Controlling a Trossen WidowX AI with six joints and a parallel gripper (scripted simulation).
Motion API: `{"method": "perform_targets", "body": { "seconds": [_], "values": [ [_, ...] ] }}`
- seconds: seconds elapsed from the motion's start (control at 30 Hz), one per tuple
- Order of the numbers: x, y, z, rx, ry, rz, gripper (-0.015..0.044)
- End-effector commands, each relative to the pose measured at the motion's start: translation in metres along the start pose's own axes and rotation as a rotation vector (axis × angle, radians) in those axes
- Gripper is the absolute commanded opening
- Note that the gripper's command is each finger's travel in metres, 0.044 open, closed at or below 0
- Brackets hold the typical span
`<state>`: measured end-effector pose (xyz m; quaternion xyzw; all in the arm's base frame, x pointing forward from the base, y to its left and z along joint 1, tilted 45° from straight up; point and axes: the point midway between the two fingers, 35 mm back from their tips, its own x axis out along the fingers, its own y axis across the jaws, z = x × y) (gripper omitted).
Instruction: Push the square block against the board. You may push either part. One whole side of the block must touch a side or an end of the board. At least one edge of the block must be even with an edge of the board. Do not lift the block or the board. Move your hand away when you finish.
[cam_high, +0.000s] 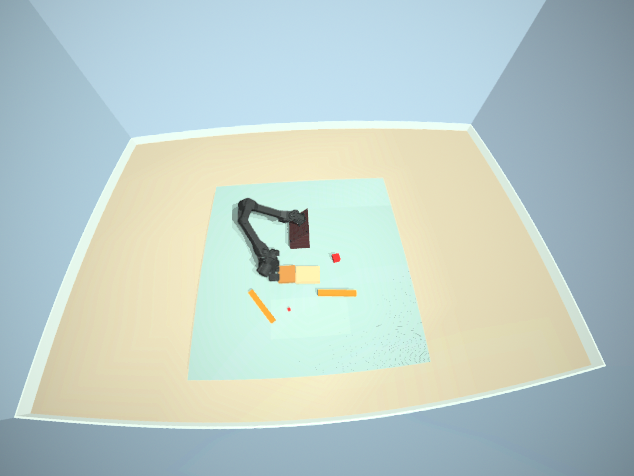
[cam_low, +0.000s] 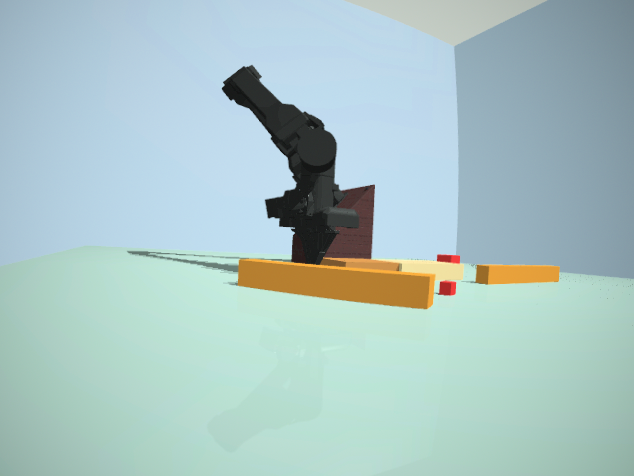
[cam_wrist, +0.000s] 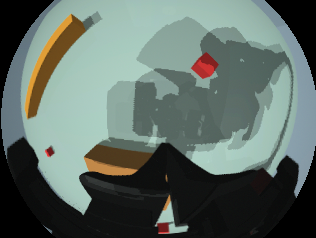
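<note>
The square block (cam_high: 286, 274) (cam_low: 368, 263) (cam_wrist: 104, 166) is orange and lies flat. The pale yellow board (cam_high: 308, 274) (cam_low: 432, 270) lies flat to its right in the top view. One side of the block appears to meet the board's left end, and their far and near edges look about even; a very small gap cannot be ruled out. My gripper (cam_low: 313, 262) (cam_wrist: 165, 146) is shut and empty, pointing down low at the block's left side, opposite the board. Whether the fingertips touch the block is unclear. The fingers hide part of the block in the wrist view.
An orange bar (cam_high: 261, 305) (cam_low: 335, 284) lies slanted at the near left. Another orange bar (cam_high: 336, 293) (cam_low: 519, 274) lies to the near right of the board. A red cube (cam_high: 335, 257) and a smaller red cube (cam_high: 288, 308) also lie there. A dark red-brown upright shape (cam_high: 300, 235) (cam_low: 358, 225) stands behind.
</note>
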<state>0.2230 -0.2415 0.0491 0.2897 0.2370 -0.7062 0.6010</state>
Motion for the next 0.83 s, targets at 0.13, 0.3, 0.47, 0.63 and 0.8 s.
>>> {"method": "perform_targets", "body": {
  "seconds": [0.13, 0.3, 0.47, 0.63, 0.8],
  "values": [
    [0.001, 0.000, -0.018, -0.005, 0.009, -0.002, 0.0000],
    [0.001, 0.001, -0.027, -0.005, 0.010, -0.002, 0.0000],
    [0.001, 0.001, -0.031, -0.005, 0.011, -0.002, 0.0000],
    [0.001, 0.002, -0.025, -0.005, 0.011, -0.002, 0.0000],
    [0.001, 0.003, -0.017, -0.005, 0.010, -0.002, 0.0000]
  ]
}}
